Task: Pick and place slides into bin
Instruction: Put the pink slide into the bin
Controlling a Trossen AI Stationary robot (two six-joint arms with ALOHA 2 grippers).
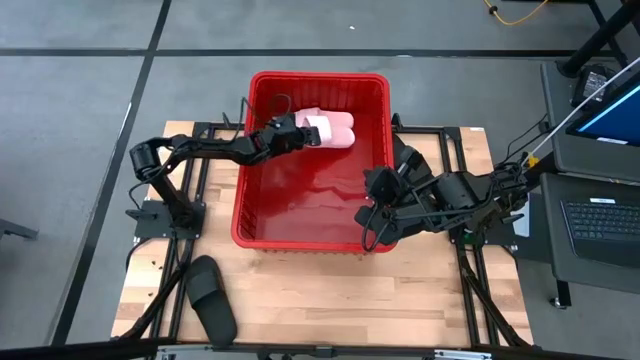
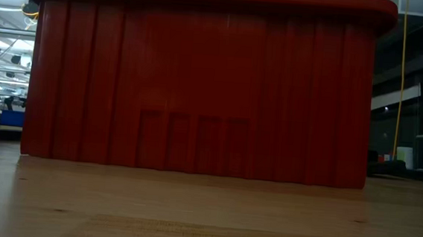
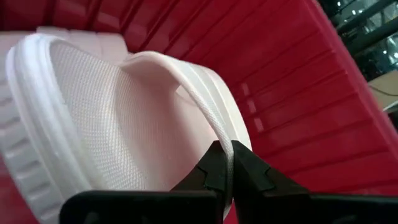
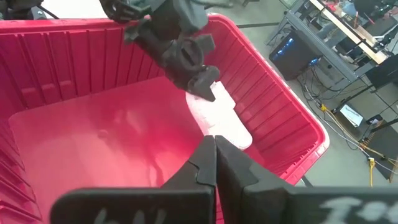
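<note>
The red bin (image 1: 262, 232) stands in the middle of the table; it fills the low view as a ribbed red wall (image 2: 199, 88). A pale pink slide (image 1: 334, 130) is inside it by the far wall, with my left gripper (image 1: 300, 135) shut on it. My right gripper (image 1: 372, 183) hangs shut over the bin's right part (image 4: 215, 158), holding nothing. A black slide (image 1: 210, 297) lies flat on the table near the front left corner. My left gripper pinches the thin edge of the pink slide's strap (image 3: 219, 134) between its two fingertips (image 3: 249, 174). It reaches in from the table's left side, slanting down. The slide is sole down, footbed (image 3: 106, 118) facing up. Whether it rests on the bin floor, I cannot tell.
The bin's floor (image 4: 106, 137) in front of the pink slide is bare red plastic. Black frame rails run along the table's sides (image 1: 470, 280). A laptop and monitor stand off the table at the right (image 1: 600, 215).
</note>
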